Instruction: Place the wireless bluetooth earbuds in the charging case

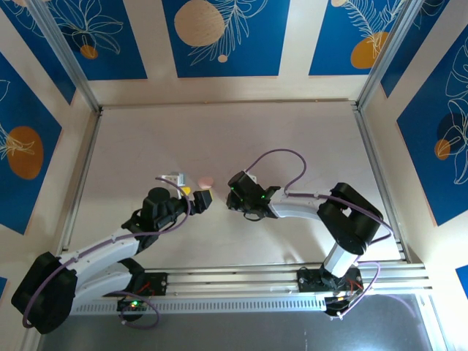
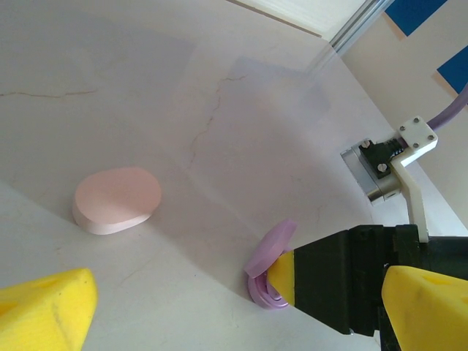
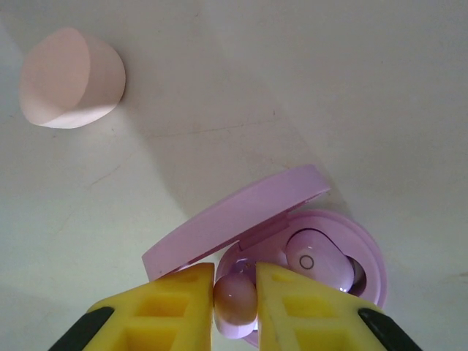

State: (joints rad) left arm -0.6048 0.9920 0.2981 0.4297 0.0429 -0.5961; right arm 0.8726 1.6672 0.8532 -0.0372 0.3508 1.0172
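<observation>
The purple charging case (image 3: 307, 241) lies open, with its lid (image 3: 234, 216) raised. One light purple earbud (image 3: 318, 257) sits in its right socket. My right gripper (image 3: 235, 276) is shut on a second pale earbud (image 3: 235, 301), held just over the case's left socket. In the left wrist view the purple case (image 2: 269, 252) shows from the side, with a right finger's yellow tip (image 2: 281, 278) dipping into it. My left gripper (image 2: 234, 318) stands open beside the case, its yellow fingers (image 2: 44, 311) wide apart. From above, the left gripper (image 1: 196, 199) and the right gripper (image 1: 228, 199) face each other.
A solid pale pink block (image 3: 69, 77) lies on the white table a little beyond the purple case; it shows too in the left wrist view (image 2: 117, 199) and from above (image 1: 207, 180). Aluminium rails (image 1: 80, 80) and patterned walls fence the table.
</observation>
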